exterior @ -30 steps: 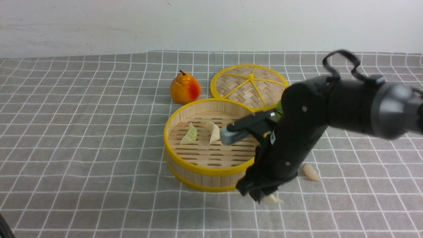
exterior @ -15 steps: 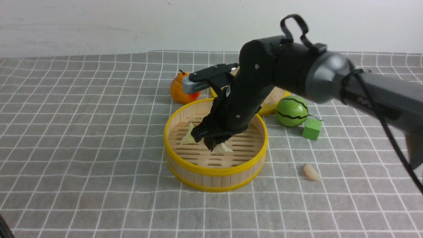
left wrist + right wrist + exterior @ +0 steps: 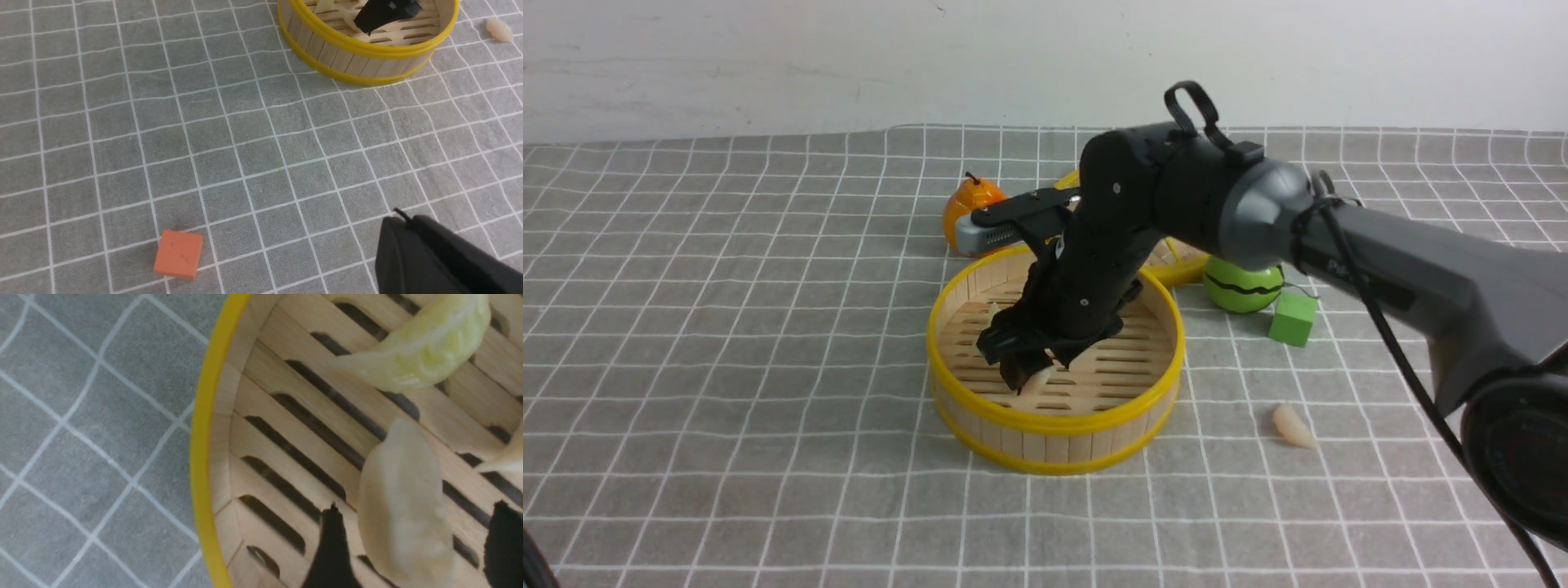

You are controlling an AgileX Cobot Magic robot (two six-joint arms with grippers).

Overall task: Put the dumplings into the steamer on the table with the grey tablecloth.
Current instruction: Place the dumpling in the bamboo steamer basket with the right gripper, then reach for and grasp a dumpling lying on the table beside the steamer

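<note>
The steamer point(image 3: 1054, 425), a bamboo basket with yellow rims, stands mid-table on the grey tablecloth point(image 3: 727, 343). My right gripper point(image 3: 1025, 371) reaches down into it, open. A cream dumpling point(image 3: 404, 514) lies on the slat floor between the fingers with a gap on each side. A greenish dumpling point(image 3: 425, 351) and the tip of another cream one point(image 3: 510, 457) also lie inside. One more cream dumpling point(image 3: 1293, 426) lies on the cloth right of the steamer. My left gripper point(image 3: 398, 216) is shut and hangs over bare cloth, well away from the steamer point(image 3: 367, 47).
An orange pear point(image 3: 964, 204) and the woven lid point(image 3: 1176, 253) sit behind the steamer, partly hidden by my right arm. A green striped ball point(image 3: 1245, 286) and green cube point(image 3: 1293, 319) are to its right. An orange block point(image 3: 178, 259) lies near my left gripper.
My right arm carried a cream dumpling from the cloth in front of the steamer up and into the basket. Its jaws then opened and the dumpling now rests on the slats.
</note>
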